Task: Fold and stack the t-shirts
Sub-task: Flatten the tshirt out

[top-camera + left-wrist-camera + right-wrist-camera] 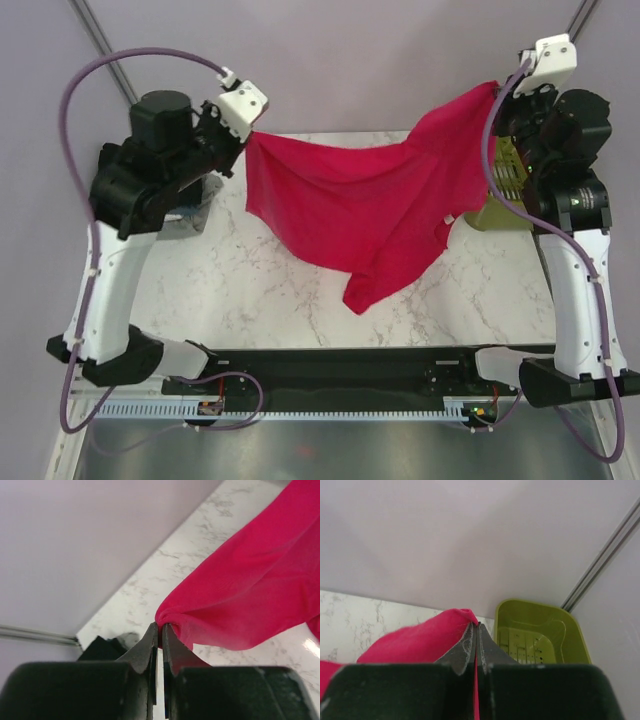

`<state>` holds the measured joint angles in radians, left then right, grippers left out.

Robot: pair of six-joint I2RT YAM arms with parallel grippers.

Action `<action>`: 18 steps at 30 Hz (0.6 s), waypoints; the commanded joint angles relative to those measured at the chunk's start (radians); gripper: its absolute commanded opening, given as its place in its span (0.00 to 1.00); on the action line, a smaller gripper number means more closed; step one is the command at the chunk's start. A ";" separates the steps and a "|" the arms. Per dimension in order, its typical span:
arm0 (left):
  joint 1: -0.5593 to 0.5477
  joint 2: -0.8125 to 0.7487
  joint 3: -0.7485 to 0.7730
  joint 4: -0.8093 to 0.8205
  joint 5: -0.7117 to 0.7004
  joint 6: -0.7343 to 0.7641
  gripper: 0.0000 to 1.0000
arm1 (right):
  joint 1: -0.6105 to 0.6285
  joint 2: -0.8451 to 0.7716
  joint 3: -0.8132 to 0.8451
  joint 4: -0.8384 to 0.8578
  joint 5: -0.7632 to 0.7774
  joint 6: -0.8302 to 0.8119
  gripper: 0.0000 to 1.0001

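**Crimson t-shirt strung between both grippers**

The crimson t-shirt [360, 210] hangs above the marble table [250, 290]. Its long axis runs left to right and climbs toward the right end. A loose flap droops from the middle and points at the near edge; whether its tip touches the table cannot be told.

The left gripper [160, 626] has its jaws pinched on a bunched corner of the shirt, with only a sliver of gap. The right gripper [475, 625] is clamped tight on the opposite, higher corner, and cloth shows in the seam between its jaws.

Hidden or unclear: the olive-green basket [540, 630] is mostly covered by the right arm in the overhead view. A dark cloth [102, 647] at the table's far left is cut off and cannot be identified.

Count: one crimson shirt, one basket, one dark cloth, two grippers.
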<state>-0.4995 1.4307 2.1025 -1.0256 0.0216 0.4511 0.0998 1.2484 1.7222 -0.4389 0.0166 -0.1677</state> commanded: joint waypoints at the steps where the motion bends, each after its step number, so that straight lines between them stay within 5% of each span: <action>1: 0.018 -0.134 0.007 0.067 -0.097 0.127 0.02 | -0.003 -0.058 0.094 -0.020 0.013 0.062 0.00; 12: 0.018 -0.383 -0.068 0.114 0.051 0.231 0.02 | -0.003 -0.277 0.255 -0.242 -0.122 -0.004 0.00; 18: 0.038 -0.388 0.057 0.075 0.107 0.210 0.02 | -0.008 -0.294 0.457 -0.352 -0.208 0.032 0.00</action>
<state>-0.4767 1.0203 2.0880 -0.9596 0.0814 0.6300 0.0998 0.9394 2.0914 -0.7296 -0.1352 -0.1566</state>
